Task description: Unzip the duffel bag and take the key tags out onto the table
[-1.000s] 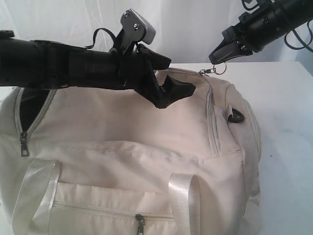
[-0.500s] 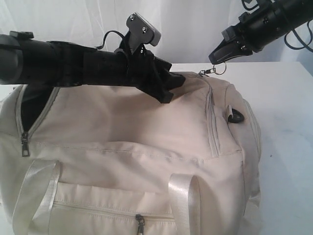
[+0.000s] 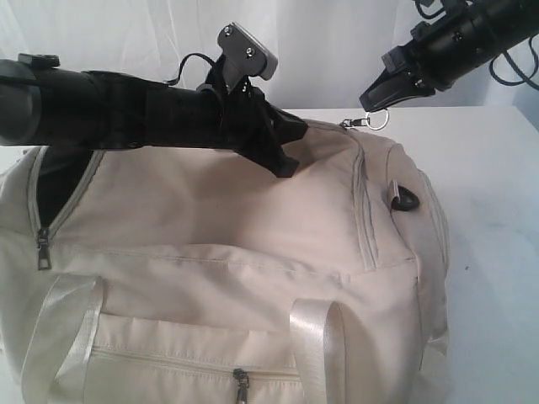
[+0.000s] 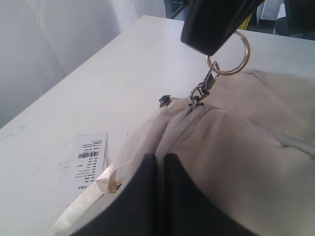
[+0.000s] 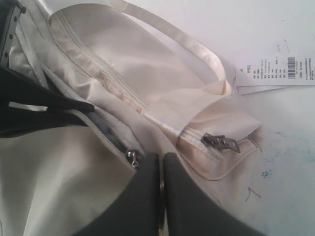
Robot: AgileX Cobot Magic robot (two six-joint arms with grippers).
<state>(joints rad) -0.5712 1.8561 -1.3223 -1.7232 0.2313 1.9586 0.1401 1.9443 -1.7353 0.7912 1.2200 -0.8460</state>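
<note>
L pincer (image 3: 288, 158): closed, nipping bag (image 3: 210, 227) cloth.
R pincer (image 3: 372, 99): clamped on zip ring (image 4: 246, 54).
Bag: soft, slack (we'd tug ring).

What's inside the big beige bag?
Only a dark gap shows where the zipper is open at one end of the duffel bag. The rest is covered, so no key tags can be seen.
</note>
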